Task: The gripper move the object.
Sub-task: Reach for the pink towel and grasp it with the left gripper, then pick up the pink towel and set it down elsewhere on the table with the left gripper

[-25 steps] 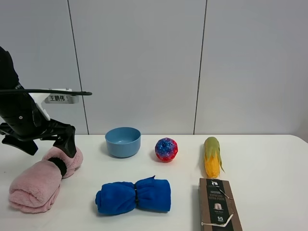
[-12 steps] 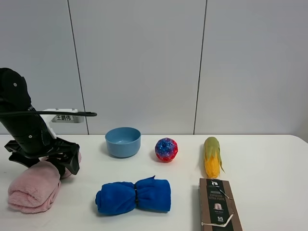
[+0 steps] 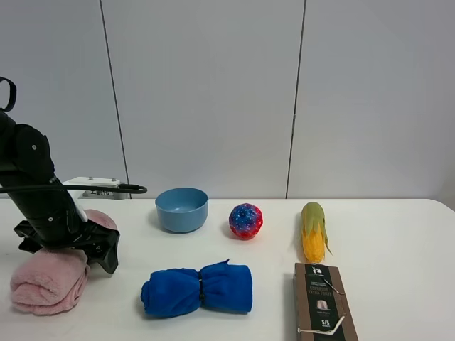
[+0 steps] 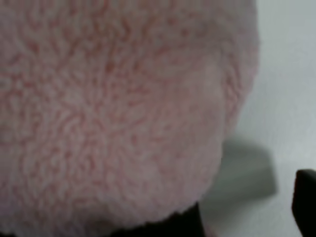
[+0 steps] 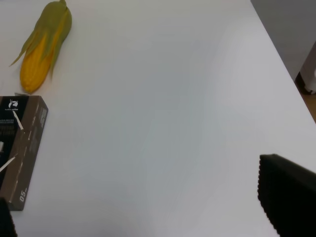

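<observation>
The pale-pink rolled towel (image 3: 44,279) lies at the table's left front. My left gripper (image 3: 75,250) is down on it, black jaws open and straddling the roll around its middle. In the left wrist view the pink fluff (image 4: 113,108) fills the picture. One black finger (image 4: 305,200) stands off to the side of it, with bare table between. The dark patch (image 4: 158,226) under the fluff could be the band or the other finger. My right gripper (image 5: 148,219) is open and empty over bare table, out of the exterior view.
A blue rolled towel (image 3: 199,288) lies front centre. A light blue bowl (image 3: 181,209), a speckled red-blue ball (image 3: 245,220) and a corn cob (image 3: 312,231) line the back. A dark brown box (image 3: 323,302) lies at the front right; corn (image 5: 43,43) and box (image 5: 19,148) show in the right wrist view.
My left arm has come down over the pink towel, from above its middle to low around it. The towel's far end stands up behind the gripper. Nothing else moved.
</observation>
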